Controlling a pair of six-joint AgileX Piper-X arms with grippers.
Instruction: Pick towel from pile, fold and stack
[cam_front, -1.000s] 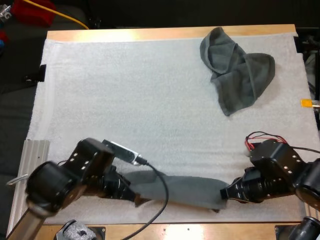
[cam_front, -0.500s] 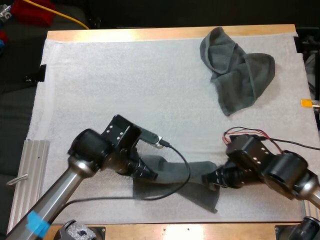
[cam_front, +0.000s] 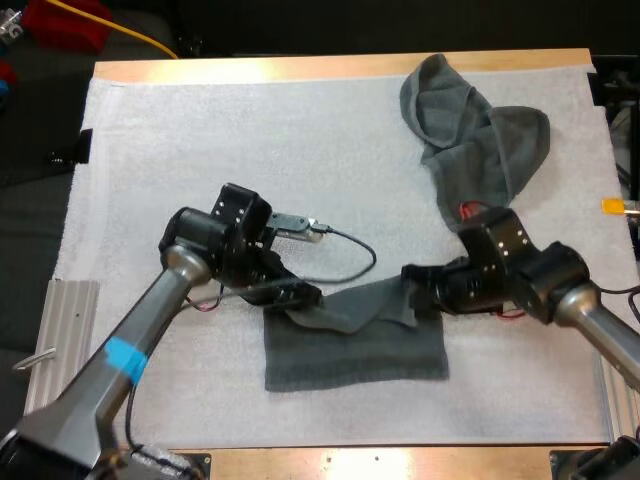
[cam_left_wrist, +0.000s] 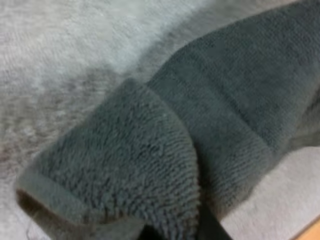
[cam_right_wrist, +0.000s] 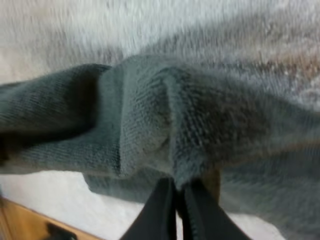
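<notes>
The near towel, dark grey-green, lies on the white mat close to the desk's near edge. Its near part lies flat as a rough rectangle, while its far edge is raised off the mat into a sagging ridge strung between the two arms.

The left claw is at the left end of that ridge, clenched on the cloth. In the left wrist view the towel's corner curls thickly over the claw, and one black finger pokes out from beneath the fold. The rest of that claw is buried under the pile, so how deep the bite goes cannot be made out.

The right claw is at the right end of the ridge, also clenched on the near towel. In the right wrist view its two black fingers stand almost together with a bunched pleat of cloth squeezed at their tips. Beyond them the towel folds over on itself.

From the high view both sets of fingertips are largely covered by the wrists and the raised cloth.

Farther off, near the mat's far right corner and well apart from the left claw, the crumpled towel lies in a loose heap, its folds overlapping. Behind it runs the bare wooden strip of the desk.
</notes>
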